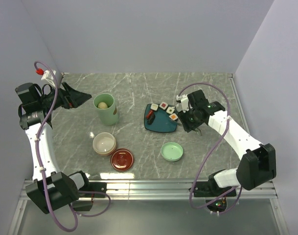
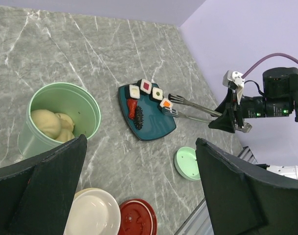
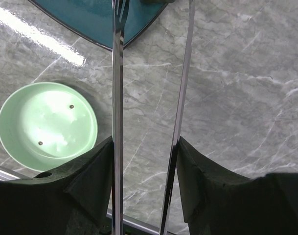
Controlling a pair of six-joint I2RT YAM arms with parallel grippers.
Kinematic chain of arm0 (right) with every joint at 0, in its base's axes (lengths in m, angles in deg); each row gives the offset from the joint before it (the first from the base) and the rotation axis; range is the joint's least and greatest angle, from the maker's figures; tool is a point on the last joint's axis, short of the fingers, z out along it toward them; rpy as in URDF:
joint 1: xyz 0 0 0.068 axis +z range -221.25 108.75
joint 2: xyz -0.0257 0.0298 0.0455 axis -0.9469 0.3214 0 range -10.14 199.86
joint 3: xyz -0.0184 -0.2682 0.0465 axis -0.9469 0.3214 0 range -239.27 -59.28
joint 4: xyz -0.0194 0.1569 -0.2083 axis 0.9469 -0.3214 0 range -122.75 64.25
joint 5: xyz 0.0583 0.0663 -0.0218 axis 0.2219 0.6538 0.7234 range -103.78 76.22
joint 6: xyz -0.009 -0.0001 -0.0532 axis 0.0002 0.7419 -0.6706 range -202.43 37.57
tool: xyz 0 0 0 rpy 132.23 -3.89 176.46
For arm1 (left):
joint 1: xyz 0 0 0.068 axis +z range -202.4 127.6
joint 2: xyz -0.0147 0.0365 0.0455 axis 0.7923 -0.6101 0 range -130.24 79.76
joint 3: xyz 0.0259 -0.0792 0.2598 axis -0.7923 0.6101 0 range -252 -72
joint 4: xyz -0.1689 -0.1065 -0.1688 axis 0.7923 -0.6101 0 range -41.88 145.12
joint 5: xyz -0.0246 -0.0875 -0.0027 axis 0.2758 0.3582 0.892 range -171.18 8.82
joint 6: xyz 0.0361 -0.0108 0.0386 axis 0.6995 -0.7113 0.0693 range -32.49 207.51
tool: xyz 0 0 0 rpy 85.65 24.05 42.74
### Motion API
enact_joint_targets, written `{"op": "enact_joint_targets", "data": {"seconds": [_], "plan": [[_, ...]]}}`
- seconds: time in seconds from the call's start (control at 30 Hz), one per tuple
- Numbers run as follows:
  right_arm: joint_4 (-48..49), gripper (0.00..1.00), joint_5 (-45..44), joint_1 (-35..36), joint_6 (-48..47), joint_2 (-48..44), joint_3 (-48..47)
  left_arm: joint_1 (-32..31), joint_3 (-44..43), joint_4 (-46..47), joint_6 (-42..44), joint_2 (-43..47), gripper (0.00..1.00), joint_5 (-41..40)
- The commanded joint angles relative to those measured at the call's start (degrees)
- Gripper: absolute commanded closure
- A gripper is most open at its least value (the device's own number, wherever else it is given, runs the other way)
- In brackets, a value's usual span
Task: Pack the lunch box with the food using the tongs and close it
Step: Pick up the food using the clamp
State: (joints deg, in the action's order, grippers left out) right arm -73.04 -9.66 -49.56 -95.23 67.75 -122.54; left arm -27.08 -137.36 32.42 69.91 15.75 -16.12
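The mint-green pot (image 1: 105,109) stands open with beige balls (image 2: 47,123) inside. Its flat mint lid (image 1: 171,151) lies apart, near the front. The cream bowl (image 1: 104,143) is empty, with its dark-red lid (image 1: 122,159) beside it. Sushi squares (image 1: 164,105) and a red-and-dark piece (image 2: 135,112) sit on the teal plate (image 1: 161,125). My right gripper (image 1: 184,116) is shut on the silver tongs (image 2: 193,107). Their tips straddle the orange-topped sushi (image 2: 166,103) at the plate's right edge. My left gripper (image 1: 80,97) hangs open at the far left, holding nothing.
In the right wrist view both tong arms (image 3: 118,98) run between my black fingers (image 3: 90,171), over the marble top, with the mint lid (image 3: 47,126) at the left. Walls enclose the table on three sides; a metal rail (image 1: 149,186) runs along the front.
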Motion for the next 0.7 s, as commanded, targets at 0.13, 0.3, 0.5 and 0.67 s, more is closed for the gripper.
{"op": "enact_joint_targets", "data": {"seconds": [0.13,0.3,0.5,0.67], "plan": [[2.6,0.45,0.2,-0.2,-0.4,1.3,-0.6,0.3,-0.7,0.1,2.0,0.2,0.01,0.1],[2.8,0.47,0.0,-0.3,-0.7,1.7,-0.8,0.3,-0.8,-0.6,2.7,0.1,0.01,0.0],[1.2,0.55,-0.5,-0.3,-0.9,-0.3,-1.2,0.3,-0.8,-0.1,2.4,-0.2,0.01,0.2],[-1.1,0.61,-1.0,-0.3,-1.4,-2.6,-1.9,0.3,-0.8,0.5,1.7,-0.2,0.01,0.4]]}}
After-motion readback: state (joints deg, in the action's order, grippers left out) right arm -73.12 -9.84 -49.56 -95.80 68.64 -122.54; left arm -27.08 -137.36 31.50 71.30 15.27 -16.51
